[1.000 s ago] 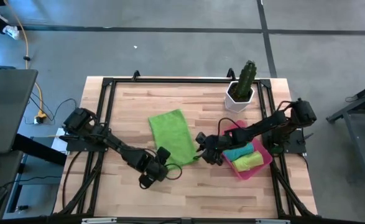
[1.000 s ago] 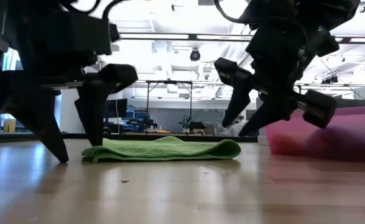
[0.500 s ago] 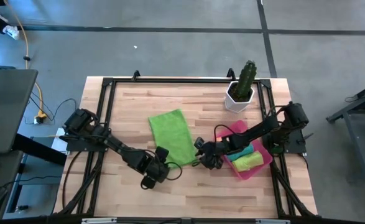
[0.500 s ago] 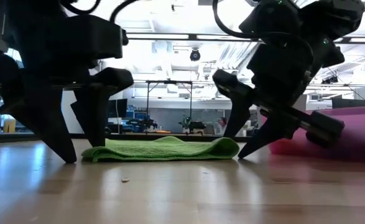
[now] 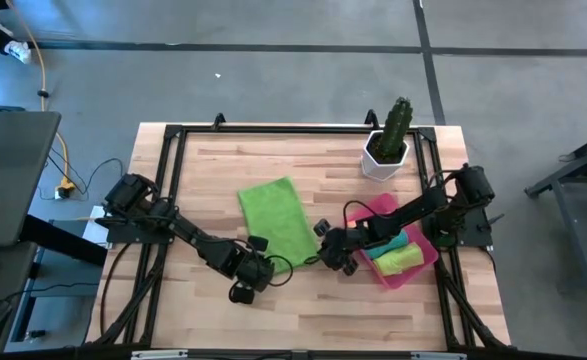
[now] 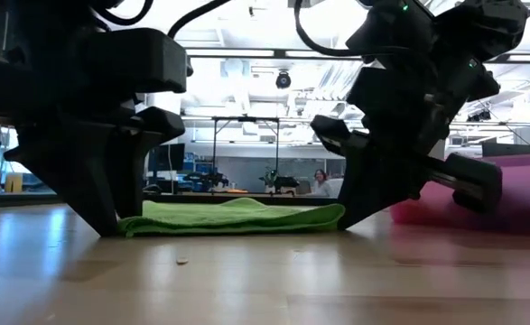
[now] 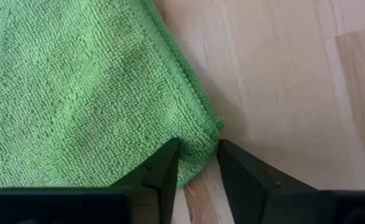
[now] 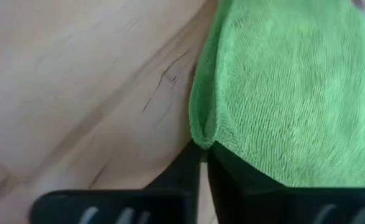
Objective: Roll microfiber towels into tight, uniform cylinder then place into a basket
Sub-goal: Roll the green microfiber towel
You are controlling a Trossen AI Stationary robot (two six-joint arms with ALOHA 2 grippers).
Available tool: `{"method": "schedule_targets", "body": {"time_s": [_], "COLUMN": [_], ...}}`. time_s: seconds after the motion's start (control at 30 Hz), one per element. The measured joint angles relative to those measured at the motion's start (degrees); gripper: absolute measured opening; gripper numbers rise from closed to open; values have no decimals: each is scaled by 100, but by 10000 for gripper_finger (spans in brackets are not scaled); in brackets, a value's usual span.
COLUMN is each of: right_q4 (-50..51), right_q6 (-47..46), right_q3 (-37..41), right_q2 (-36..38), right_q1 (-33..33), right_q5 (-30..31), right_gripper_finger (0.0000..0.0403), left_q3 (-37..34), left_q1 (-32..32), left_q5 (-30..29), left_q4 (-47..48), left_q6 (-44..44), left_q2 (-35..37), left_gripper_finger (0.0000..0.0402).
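Note:
A lime green towel (image 5: 278, 218) lies flat on the wooden table, its near edge (image 6: 237, 217) toward me. My left gripper (image 5: 256, 263) is down at the towel's near left corner and closing on it. My right gripper (image 5: 324, 250) is down at the near right corner and shut on it. The pink-red basket (image 5: 399, 281) stands at the right, holding a rolled teal towel (image 5: 388, 243) and a rolled yellow towel (image 5: 403, 259). My left gripper has the towel's near left corner (image 7: 198, 146) between its two fingers (image 7: 166, 171), coming slanting down from the left. The corner puckers between them, and the rest of the towel lies flat on the table. My right gripper pinches the towel's near right corner (image 8: 202, 134) between its two nearly closed fingers (image 8: 188, 165), slanting down from the right. The edge is folded up into a small ridge at the fingertips. The rest of the towel lies on the table.
A white pot with a green cactus (image 5: 388, 145) stands at the far right, behind the basket. A black frame (image 5: 273, 130) runs round the table's edges. Bare wood lies near and left of the towel.
Both grippers have come down to the table at the towel's near edge. My right gripper has moved a little toward the towel and shut on its near right corner. My left gripper's fingers have closed in on the near left corner. The towel has stayed flat.

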State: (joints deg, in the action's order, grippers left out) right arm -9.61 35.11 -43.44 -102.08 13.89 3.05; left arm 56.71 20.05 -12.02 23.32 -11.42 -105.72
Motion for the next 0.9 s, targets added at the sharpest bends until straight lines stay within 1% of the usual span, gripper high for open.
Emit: {"method": "schedule_targets", "body": {"time_s": [0.07, 0.23, 0.37, 0.5, 0.6, 0.67, 0.77, 0.9], "right_q4": [-15, -85, -224, -379, -381, -388, -384, -382], "right_q6": [-401, -1314, -1596, -2011, -2302, -2370, -2200, -2126], "right_q3": [0, 2, 2, 2, 2, 2, 2, 2], "right_q2": [-28, -35, -35, -33, -32, -28, -26, -24], "right_q1": [-2, -38, -205, -440, -596, -645, -649, -637], "right_q5": [-23, -54, -451, -1020, -1324, -1340, -1303, -1257], "right_gripper_finger": [5, 4, 2, 1, 1, 1, 1, 1], "left_q3": [0, -4, -4, -9, -28, -31, -28, -20], "left_q1": [12, 43, 30, 41, 63, 66, 63, 61], "left_q5": [-17, -61, 24, 79, 120, 186, 347, 471], "left_q4": [-17, -192, -247, -146, 33, 31, -15, -66], "left_q6": [-24, -251, -375, -501, -504, -637, -933, -1012], "left_q2": [-6, -18, -15, 94, 200, 222, 224, 196], "left_gripper_finger": [87, 38, 6, 8, 9, 9, 14, 35]}}
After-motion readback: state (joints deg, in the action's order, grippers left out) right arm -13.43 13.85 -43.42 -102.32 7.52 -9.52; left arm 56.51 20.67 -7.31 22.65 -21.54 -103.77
